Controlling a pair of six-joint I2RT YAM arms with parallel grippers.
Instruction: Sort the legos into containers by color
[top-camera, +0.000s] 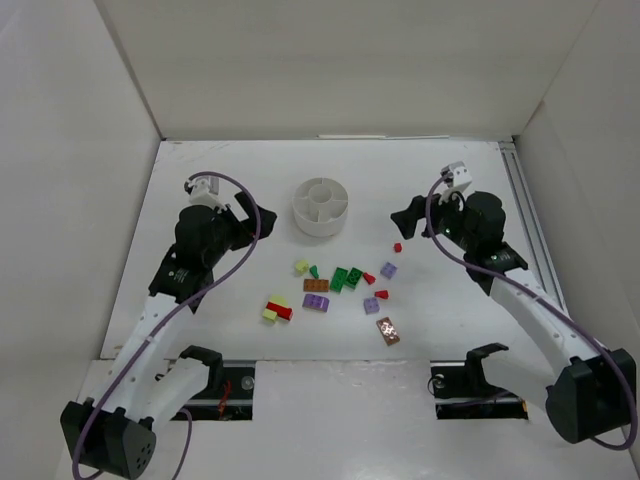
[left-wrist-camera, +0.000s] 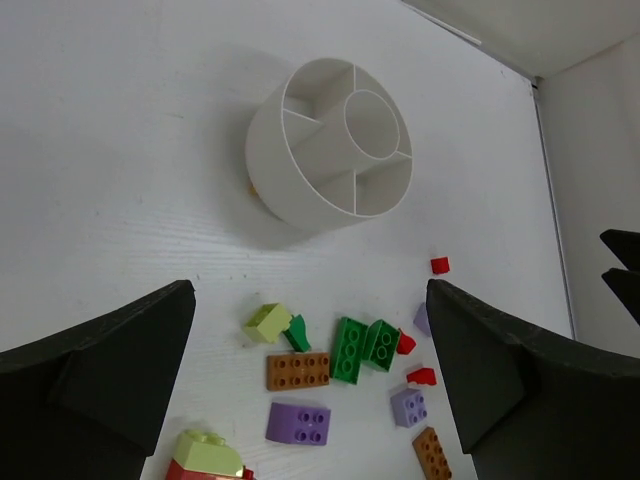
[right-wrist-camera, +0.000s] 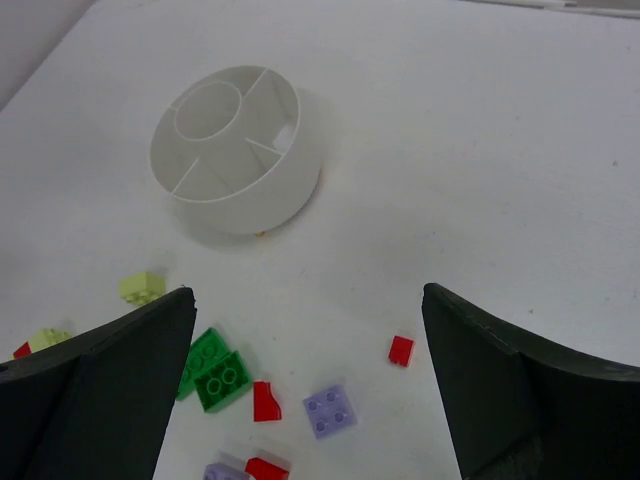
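Top external view showed the left gripper (top-camera: 247, 226) hanging over the white table (top-camera: 200, 180) on the left side. In the left wrist view its two black fingers (left-wrist-camera: 110, 370) were spread wide apart and held nothing. To its right sat the white dish (top-camera: 322, 208), which had a round cup in the middle and wedge-shaped containers (left-wrist-camera: 305, 95) around it. All the legos (top-camera: 340, 290) lay on the table in front of the dish, near it but not touching it. Farthest left was a yellow-green brick (top-camera: 270, 312) touching a red brick (top-camera: 284, 312). Next came an orange-brown brick (top-camera: 316, 285) with a purple brick (top-camera: 316, 302) just below it. Two green bricks (top-camera: 346, 278) sat side by side, touching, with a small red piece (top-camera: 369, 278) just beside them. Farther right lay another orange-brown brick (top-camera: 387, 330), closest to the arms. A tiny red piece (top-camera: 397, 247) lay alone, close to the right gripper (top-camera: 402, 222). That gripper hung over the right side of the table. In the right wrist view its fingers (right-wrist-camera: 520, 390) were also spread wide apart, with nothing between them.
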